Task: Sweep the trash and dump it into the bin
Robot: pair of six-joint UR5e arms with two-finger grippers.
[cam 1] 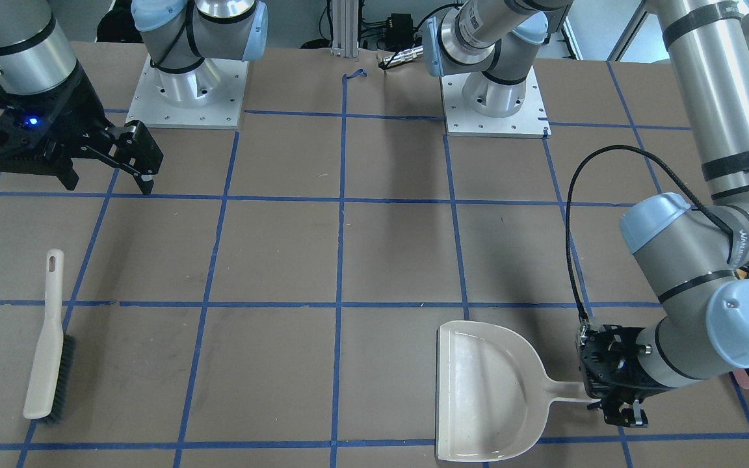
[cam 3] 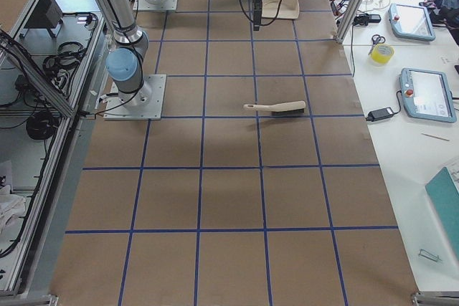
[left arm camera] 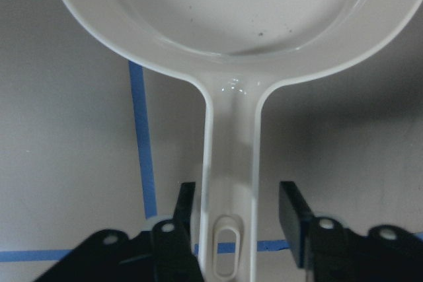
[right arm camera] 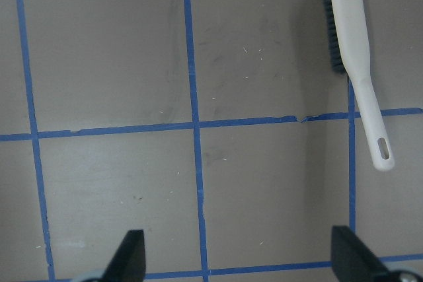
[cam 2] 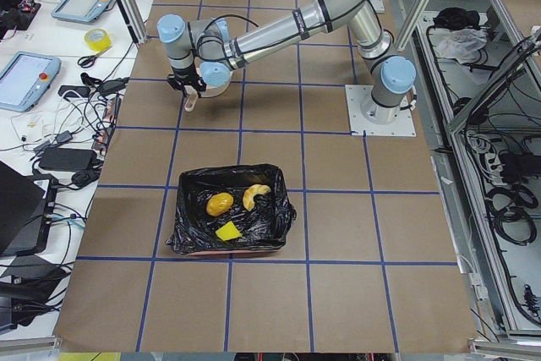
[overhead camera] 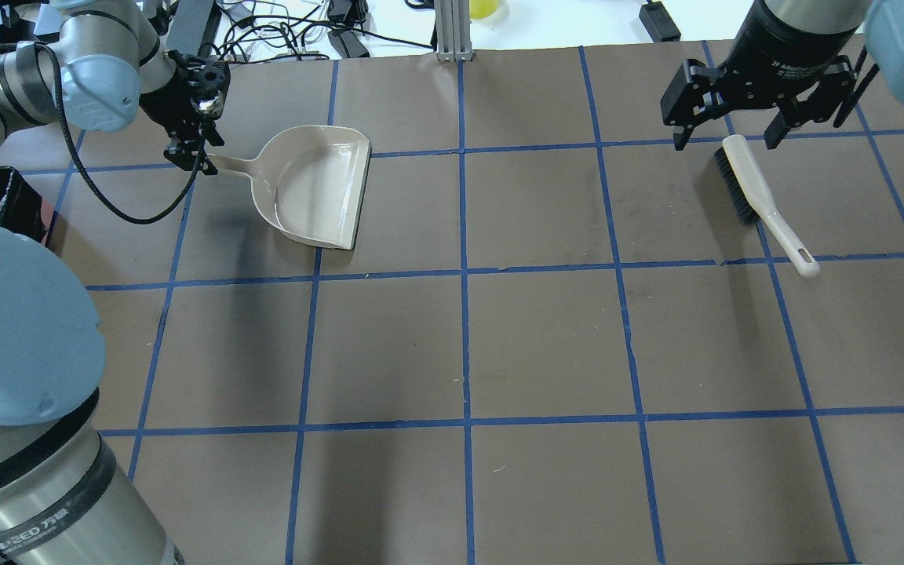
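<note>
Left wrist-mounted view — left gripper straddles dustpan handle, jaws apart.

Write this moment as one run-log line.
trash: in bin | dustpan: empty | left gripper: open astride handle | right gripper: open | brush: on table

Brown table gridded with blue tape; cluttered white bench alongside.

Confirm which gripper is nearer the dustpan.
Left. The left gripper straddles the dustpan handle; the right gripper hangs high to one side of the brush, far across the table.
</note>
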